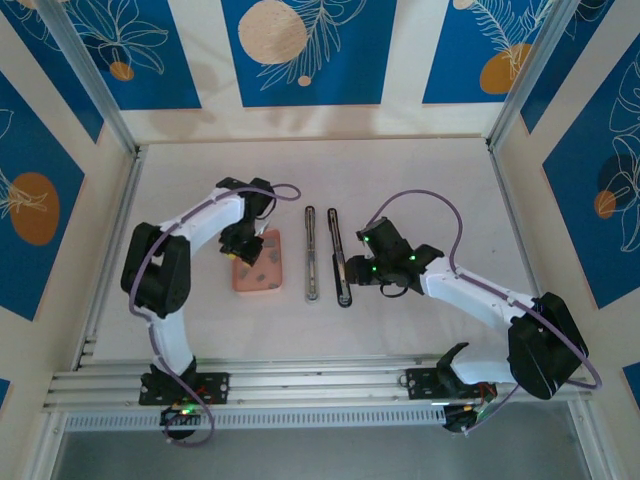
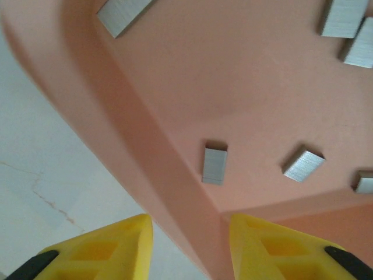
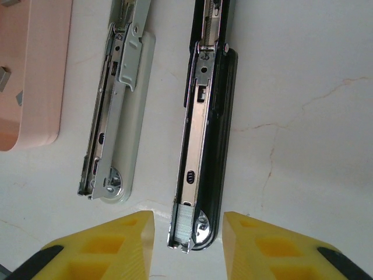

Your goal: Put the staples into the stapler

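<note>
Two staplers lie opened out side by side, a silver-white one [image 1: 310, 253] [image 3: 113, 116] and a black one [image 1: 340, 258] [image 3: 207, 128] with its metal channel facing up. A grey strip of staples [image 3: 185, 224] sits in the near end of that channel. My right gripper [image 1: 350, 272] [image 3: 188, 239] is open, its yellow fingertips either side of that end with a gap on both sides. Several loose staples [image 2: 214, 166] lie in the salmon-pink tray [image 1: 262, 272] [image 2: 233, 87]. My left gripper [image 1: 238, 252] [image 2: 189, 242] is open low over the tray's corner, its fingers straddling the wall.
The tray's edge [image 3: 35, 70] lies just left of the silver-white stapler. Aluminium frame rails [image 1: 300, 385] run along the near table edge by the arm bases. Patterned blue walls close in the back and sides.
</note>
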